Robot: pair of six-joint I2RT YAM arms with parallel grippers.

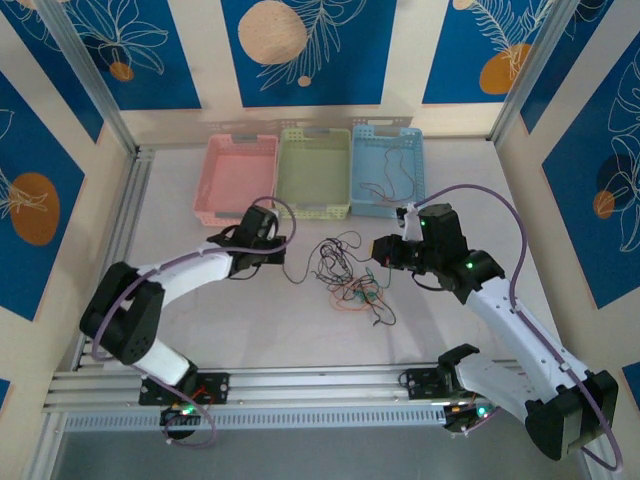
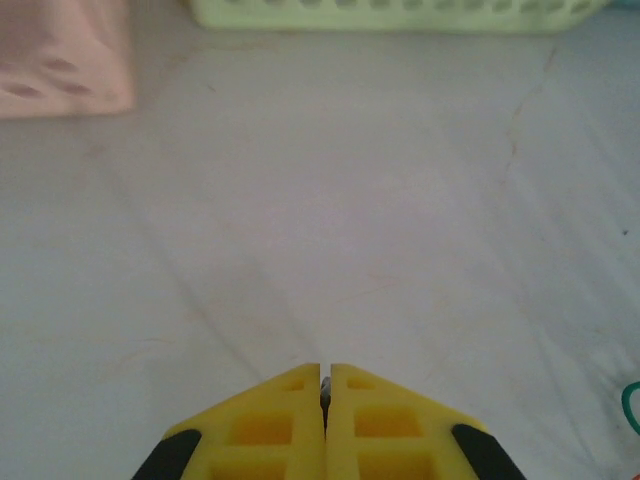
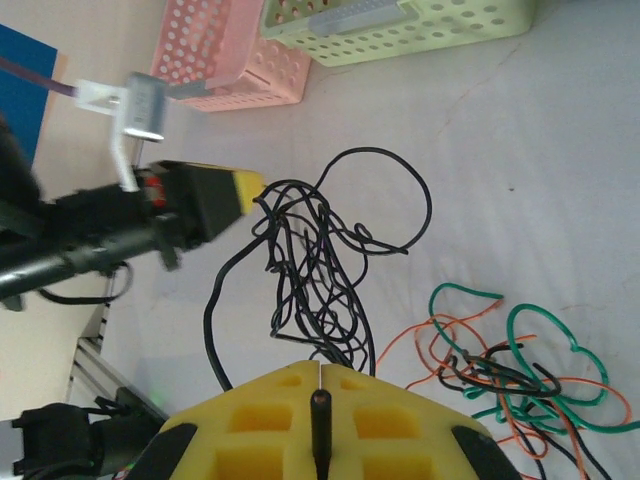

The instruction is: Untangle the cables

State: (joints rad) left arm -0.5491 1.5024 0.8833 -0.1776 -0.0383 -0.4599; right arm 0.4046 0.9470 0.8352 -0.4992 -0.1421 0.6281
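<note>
Right hand [image 3: 320, 368]: pressed together, pinching the black cables [image 3: 312, 265] at its tips. The tangle runs straight ahead of it over the white surface [image 3: 520, 150].

Left hand [image 3: 250, 190]: to the left of that tangle, yellow tip above bare white table. Its fingers [image 2: 280, 425] are pressed together with a dark sliver in the seam; cannot tell if a strand is caught.

Green and orange cables [image 3: 500, 365]: just beside the black tangle, knotted with a few black strands.

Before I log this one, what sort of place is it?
Likely a robot lab cell: left arm and right arm bolted to an aluminium rail, blue printed panels walling the table, plastic baskets.
</note>
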